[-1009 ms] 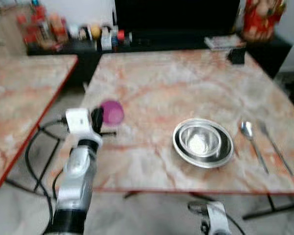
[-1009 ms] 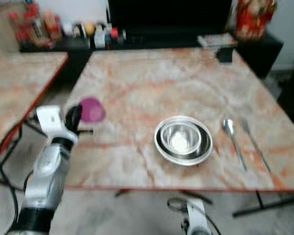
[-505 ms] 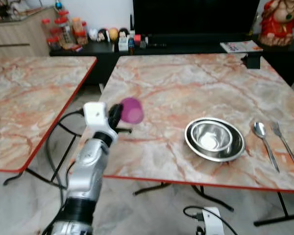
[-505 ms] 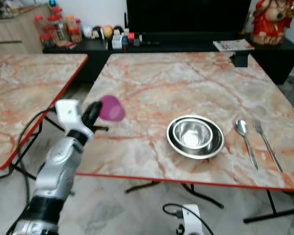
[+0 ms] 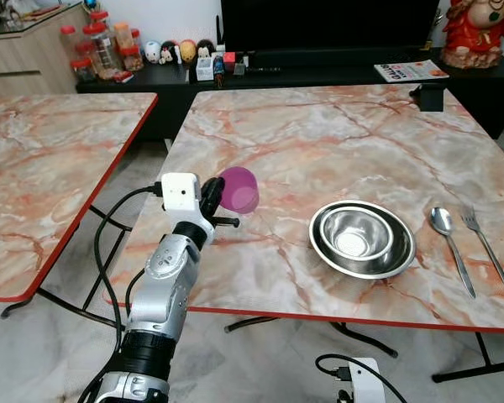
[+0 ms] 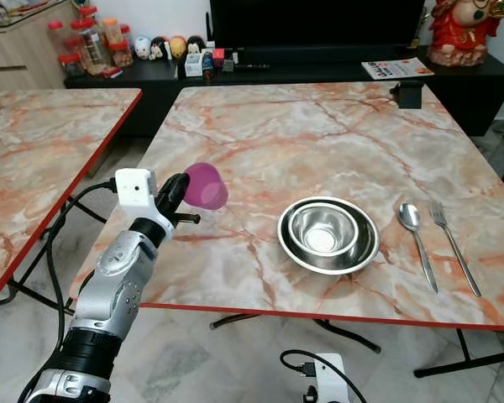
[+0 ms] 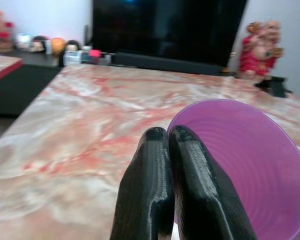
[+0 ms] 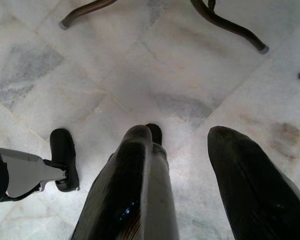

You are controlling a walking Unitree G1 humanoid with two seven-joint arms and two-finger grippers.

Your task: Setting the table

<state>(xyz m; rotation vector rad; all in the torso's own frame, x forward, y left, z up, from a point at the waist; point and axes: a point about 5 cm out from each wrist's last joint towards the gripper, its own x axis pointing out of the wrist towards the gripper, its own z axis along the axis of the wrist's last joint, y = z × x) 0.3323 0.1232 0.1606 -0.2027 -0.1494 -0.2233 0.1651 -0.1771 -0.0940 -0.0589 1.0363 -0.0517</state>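
My left gripper [image 5: 215,196] is shut on the rim of a purple plastic cup [image 5: 238,189], holding it tilted over the left part of the marble table [image 5: 319,134]; the cup's ribbed inside [image 7: 240,165] faces the wrist camera beside the two black fingers [image 7: 187,180]. A steel bowl [image 5: 363,238] nested in a wider steel dish sits to the right of the cup. A spoon [image 5: 448,243] and a fork [image 5: 487,248] lie right of the bowl. My right gripper [image 8: 182,165] hangs open over the tiled floor.
A second marble table [image 5: 42,159] stands to the left across a narrow gap. A dark cabinet [image 5: 260,71] with jars, figurines and a TV runs along the back. A small black box [image 5: 431,97] sits at the table's far right edge. Cables [image 5: 109,243] trail beside my left arm.
The camera has steadied and shifted a little, and the picture is sharp. The left gripper with the purple cup has moved slightly further over the table.
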